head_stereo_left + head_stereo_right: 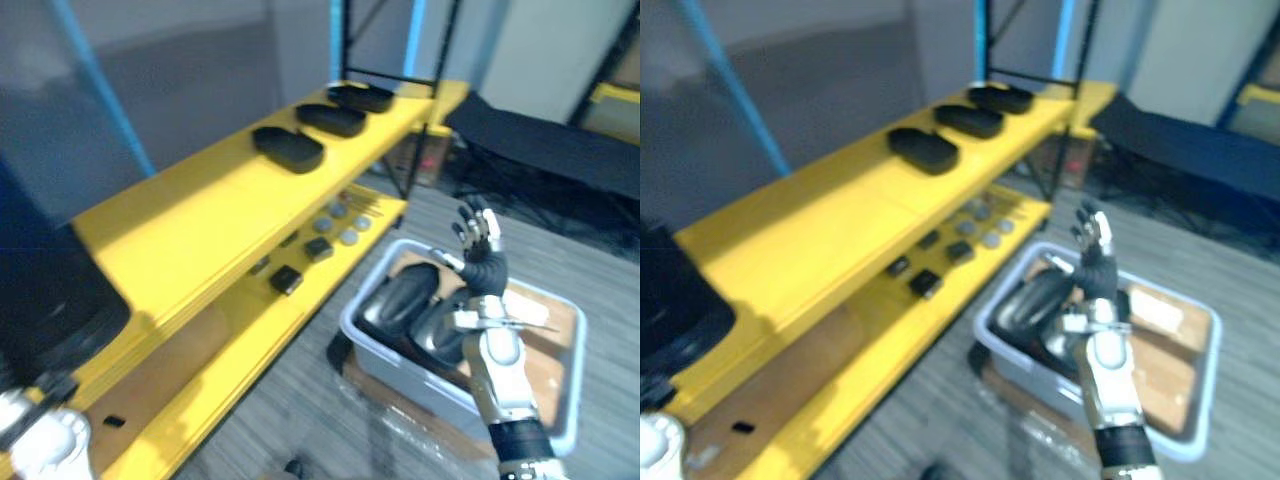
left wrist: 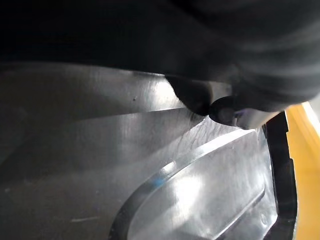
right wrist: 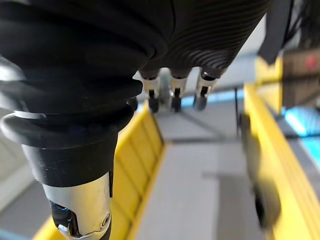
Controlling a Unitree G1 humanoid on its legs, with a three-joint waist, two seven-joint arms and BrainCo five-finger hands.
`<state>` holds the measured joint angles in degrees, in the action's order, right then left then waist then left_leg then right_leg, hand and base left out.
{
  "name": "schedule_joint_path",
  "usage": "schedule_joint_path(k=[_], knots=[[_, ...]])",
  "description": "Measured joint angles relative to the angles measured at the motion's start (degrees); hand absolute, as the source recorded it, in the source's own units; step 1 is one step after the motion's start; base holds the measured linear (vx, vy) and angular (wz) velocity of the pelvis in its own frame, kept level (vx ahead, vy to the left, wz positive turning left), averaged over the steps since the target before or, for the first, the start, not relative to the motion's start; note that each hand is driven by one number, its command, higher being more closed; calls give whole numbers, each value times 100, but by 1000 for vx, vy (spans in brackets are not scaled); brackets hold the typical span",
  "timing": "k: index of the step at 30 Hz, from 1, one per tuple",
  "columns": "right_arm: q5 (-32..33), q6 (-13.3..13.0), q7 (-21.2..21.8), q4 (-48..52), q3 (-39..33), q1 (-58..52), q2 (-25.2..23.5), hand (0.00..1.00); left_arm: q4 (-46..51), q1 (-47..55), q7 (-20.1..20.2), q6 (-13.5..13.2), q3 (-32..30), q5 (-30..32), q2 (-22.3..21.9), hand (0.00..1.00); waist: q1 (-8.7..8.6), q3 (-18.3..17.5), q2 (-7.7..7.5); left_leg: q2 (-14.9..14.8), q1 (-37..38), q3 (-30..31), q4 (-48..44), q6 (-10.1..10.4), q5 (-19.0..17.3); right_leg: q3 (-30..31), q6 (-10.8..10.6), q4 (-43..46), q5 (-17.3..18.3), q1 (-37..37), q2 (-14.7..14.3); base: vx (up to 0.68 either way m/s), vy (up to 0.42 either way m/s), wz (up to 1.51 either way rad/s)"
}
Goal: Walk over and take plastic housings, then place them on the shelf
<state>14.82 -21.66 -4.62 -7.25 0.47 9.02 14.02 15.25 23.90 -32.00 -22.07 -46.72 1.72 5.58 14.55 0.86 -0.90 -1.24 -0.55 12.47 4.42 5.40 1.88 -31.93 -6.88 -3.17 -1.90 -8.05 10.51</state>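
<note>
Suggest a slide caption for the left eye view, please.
Right hand open above a bin of housings; three more housings lie on the yellow shelf.
</note>
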Motion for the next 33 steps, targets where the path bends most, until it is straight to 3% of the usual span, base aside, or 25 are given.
schedule_joint_path(k=[4, 6, 7, 8, 10, 13, 15, 19, 22, 23, 24, 26, 28, 31, 33], knots=[[2, 123, 48, 0, -10, 33, -3, 0, 200, 243, 168, -329, -277, -493, -363, 100, 191, -33, -55, 71, -84, 157, 8, -15, 31, -155, -9, 152, 134, -5, 76, 17, 11, 29], [4, 223, 121, 1, -62, 33, -5, 0, 292, 226, 242, -445, -268, -713, -401, 100, 173, -61, -88, 113, -206, 149, -31, -51, 16, -365, -29, 193, 175, -28, 132, 48, 7, 64], [3, 304, 137, 2, -184, 2, -7, 0, 368, 57, 361, -517, -237, -814, -394, 100, -32, -27, -111, 59, -469, -362, -308, -134, 32, -798, -114, 273, 181, -188, 200, 64, 18, 116], [-3, 346, 121, 1, -283, -35, 1, 0, 408, -30, 422, -537, -208, -813, -392, 100, -102, -7, -113, 37, -575, -568, -472, -151, 47, -967, -122, 322, 176, -270, 227, 100, 117, 173], [-107, 474, -37, -1, -505, -200, 30, 0, 520, -241, 634, -540, -164, -820, -371, 100, -104, 49, -83, 113, -760, -692, -774, -188, 59, -1109, -119, 577, 177, -441, 344, 84, 182, 114], [-318, 472, -66, 1, -494, -215, 19, 0, 573, -253, 788, -476, -163, -879, -364, 100, -38, 65, -149, 246, -730, -520, -328, -345, 247, -1113, -98, 706, 174, -417, 457, 94, 168, 75], [-474, 467, 92, 2, -485, -171, 5, 0, 555, -255, 848, -394, -164, -1056, -365, 100, 2, 161, -187, 202, -634, -576, -44, -361, 484, -1036, -85, 908, 163, -411, 490, 76, 133, 59], [-1028, 464, 407, 24, -484, -199, 89, 0, 537, -299, 885, -399, -143, -1068, -357, 100, -3, 230, -137, 249, -625, -233, -1, -375, 542, -672, -69, 1317, 155, -407, 522, 102, 116, 49], [-1217, 455, 474, 334, -615, -659, 318, 0, 527, -560, 1013, -407, 317, -1067, -36, 100, -253, 293, -88, 327, -651, 467, 1, -379, 613, 478, 106, 2297, 203, -179, 479, 100, 278, 119], [-1250, 422, 482, 460, -767, -881, 316, 0, 490, -688, 1080, -408, 499, -1075, 181, 100, -417, 372, -24, 293, -675, 806, 6, -397, 660, 1072, 426, 2542, 744, -80, 222, -30, 115, 134], [-1252, 383, 487, 493, -902, -1048, 333, 0, 394, -774, 1113, -408, 651, -1074, 314, 100, -550, 376, -45, 315, -749, 1064, 3, -363, 719, 1498, 491, 2356, 1264, 23, -126, -61, 39, 121], [-1289, 258, 533, 514, -1074, -1125, 361, 0, 303, -835, 1139, -404, 724, -1074, 351, 100, -585, 502, -208, 477, -779, 1097, -26, -248, 821, 1547, 640, 2020, 1416, 154, -230, -77, -67, 48], [-1278, 47, 688, 513, -1283, -1168, 496, 0, 252, -808, 1123, -361, 862, -1063, 307, 100, -587, 690, -111, 553, -950, 866, -234, -222, 838, 1528, 503, 1845, 1523, 84, -221, -103, -44, -2], [-1281, -10, 714, 513, -1246, -1149, 629, 0, 281, -820, 1117, -361, 919, -1064, 314, 100, -584, 880, 50, 481, -1026, 711, -309, -220, 832, 1529, 320, 1763, 1641, 82, -279, -139, -34, -12], [-1290, -118, 679, 541, -1246, -1107, 629, 0, 369, -837, 1115, -394, 916, -1019, 312, 100, -586, 970, 29, 465, -1129, 546, -315, -211, 799, 1475, 164, 1510, 1863, 22, -274, -160, -56, 0]])
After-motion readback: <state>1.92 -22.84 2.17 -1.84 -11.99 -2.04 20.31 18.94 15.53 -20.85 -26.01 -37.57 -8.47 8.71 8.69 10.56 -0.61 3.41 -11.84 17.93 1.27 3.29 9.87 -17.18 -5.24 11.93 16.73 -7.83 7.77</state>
